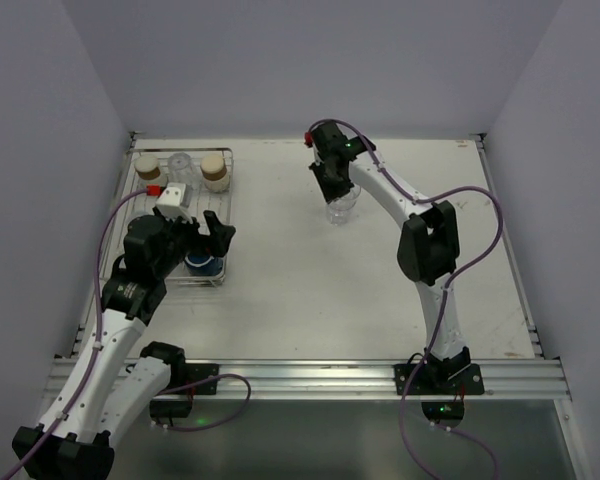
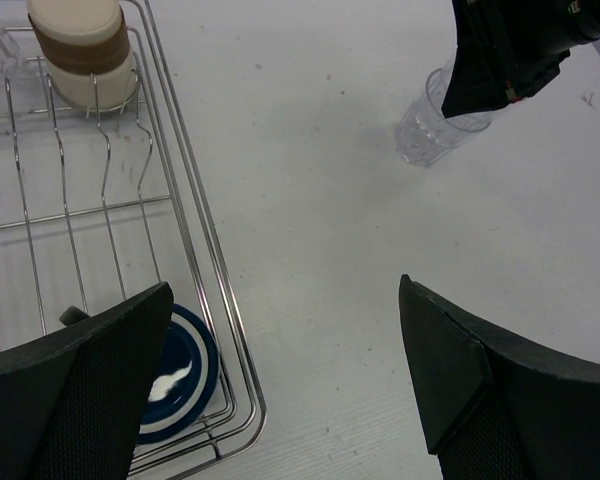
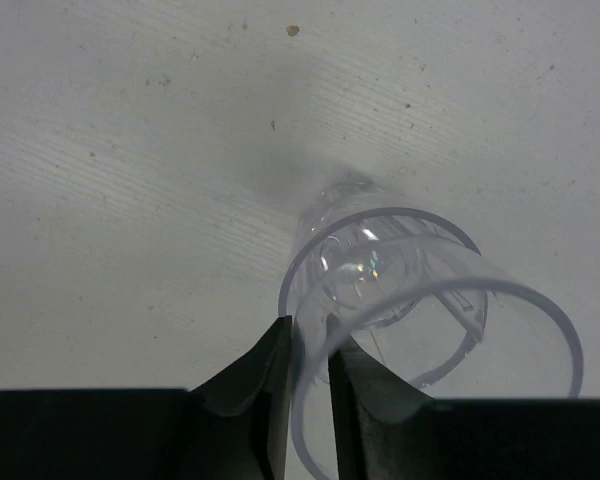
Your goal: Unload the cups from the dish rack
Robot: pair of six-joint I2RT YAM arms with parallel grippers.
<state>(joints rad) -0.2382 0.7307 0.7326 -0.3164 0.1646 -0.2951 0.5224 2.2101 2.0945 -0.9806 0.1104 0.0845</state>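
Observation:
The silver wire dish rack [image 1: 146, 215] lies at the left of the table. It holds two tan cups [image 1: 214, 170], a clear tumbler [image 1: 180, 163] and a navy mug [image 1: 202, 265]. My left gripper [image 1: 208, 235] is open and empty above the rack's near right corner. In the left wrist view [image 2: 285, 290] the navy mug [image 2: 180, 375] shows beside its left finger, inside the rack [image 2: 195, 240]. My right gripper [image 1: 335, 185] is opening around the rim of a clear ridged tumbler [image 1: 342, 208] at mid-table. In the right wrist view [image 3: 310, 335] this tumbler [image 3: 430, 300] seems nested over a second one.
White walls close in the table at the back and both sides. A white block with a red tip [image 1: 170, 195] sits on the left arm over the rack. A tan cup [image 2: 80, 45] stands at the rack's far end.

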